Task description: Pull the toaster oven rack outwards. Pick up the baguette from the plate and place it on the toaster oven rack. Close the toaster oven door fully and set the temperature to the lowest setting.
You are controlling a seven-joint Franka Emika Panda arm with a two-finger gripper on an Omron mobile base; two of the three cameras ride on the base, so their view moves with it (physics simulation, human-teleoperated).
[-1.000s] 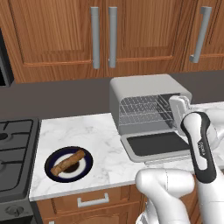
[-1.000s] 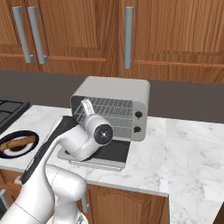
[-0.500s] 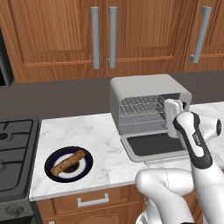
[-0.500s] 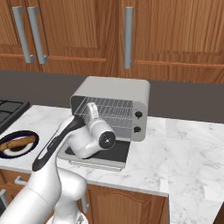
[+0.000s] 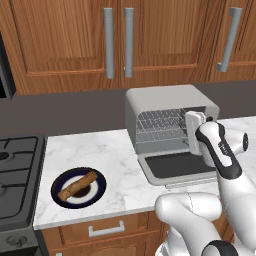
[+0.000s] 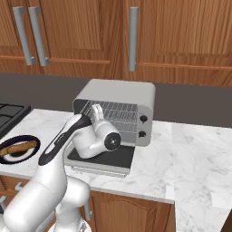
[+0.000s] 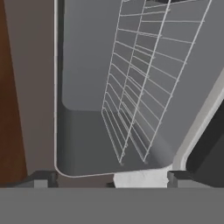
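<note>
Hand: while its jaws are standing wide and empty, the hand [image 7: 109,180] is facing the rack [image 7: 144,83].
Risk: fingers are possibly straddling wires, slipping off.

You see a glossy white arm [image 5: 220,165] of rounded segments, 1 black stripe along its forearm, dark round joint caps, and 2 small dark fingertips [image 7: 43,178].

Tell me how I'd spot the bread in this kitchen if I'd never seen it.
Find the white marble counter between the black stove and the grey toaster oven. Near its front edge, by the stove, sits a round navy-rimmed plate. The baguette is the short golden-brown stick lying across it, the only food there.
</note>
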